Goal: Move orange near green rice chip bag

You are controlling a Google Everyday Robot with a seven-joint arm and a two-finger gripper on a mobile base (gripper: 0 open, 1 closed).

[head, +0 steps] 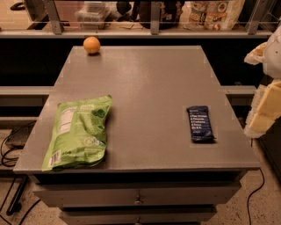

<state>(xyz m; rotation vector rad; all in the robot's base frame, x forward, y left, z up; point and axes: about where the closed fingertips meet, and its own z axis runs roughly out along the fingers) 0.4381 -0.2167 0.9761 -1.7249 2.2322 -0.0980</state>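
The orange [91,45] sits at the far left corner of the grey table [149,88]. The green rice chip bag [79,131] lies flat at the table's front left, label side up, well in front of the orange. My gripper [262,115] shows as a pale cream and white shape at the right edge of the view. It is beside the table's right side, far from both the orange and the bag, and it holds nothing that I can see.
A small dark-blue wrapped bar [199,123] lies on the right part of the table. A shelf with bags and containers [210,13] runs behind the table. Drawers [138,198] sit under the front edge. Cables [11,154] lie on the floor at left.
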